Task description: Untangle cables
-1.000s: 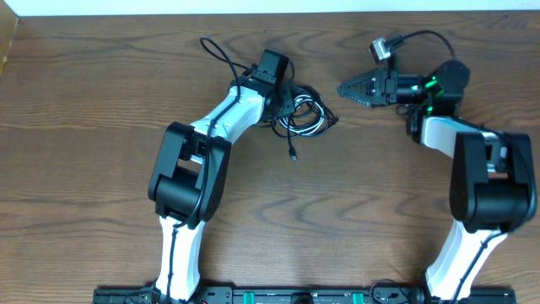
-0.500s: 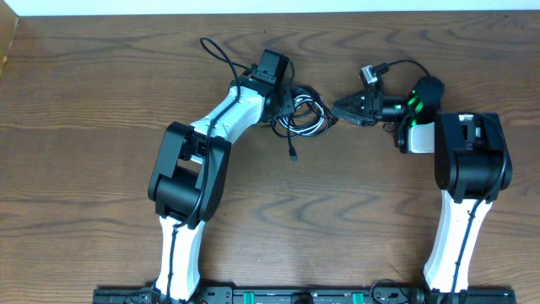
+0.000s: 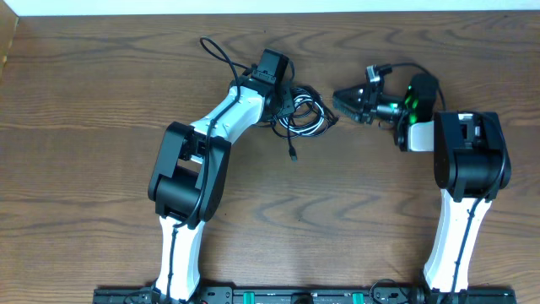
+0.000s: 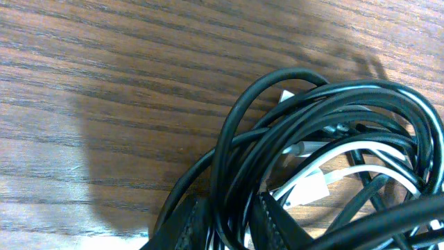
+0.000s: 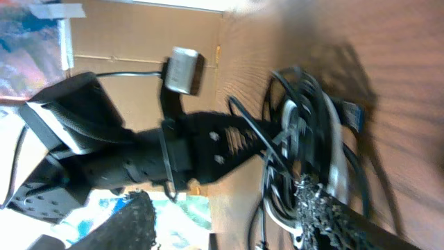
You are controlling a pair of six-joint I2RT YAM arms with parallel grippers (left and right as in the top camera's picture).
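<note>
The cables lie as a tangled bundle of black loops with a white cord inside, at the middle back of the table. One plug end trails toward the front. My left gripper sits on the bundle's left edge. In the left wrist view it is shut on a few black strands, with the white cord just beyond. My right gripper is open and level with the bundle's right edge, touching nothing. In the right wrist view the bundle lies ahead of its spread fingers.
A thicker black wire loops from the left arm toward the back left. The right arm's camera wire arcs above its wrist. The table's far edge runs close behind both grippers. Bare wood surrounds the bundle.
My right gripper has swung left toward the bundle and opened wider. The left gripper and the cables have not moved.
</note>
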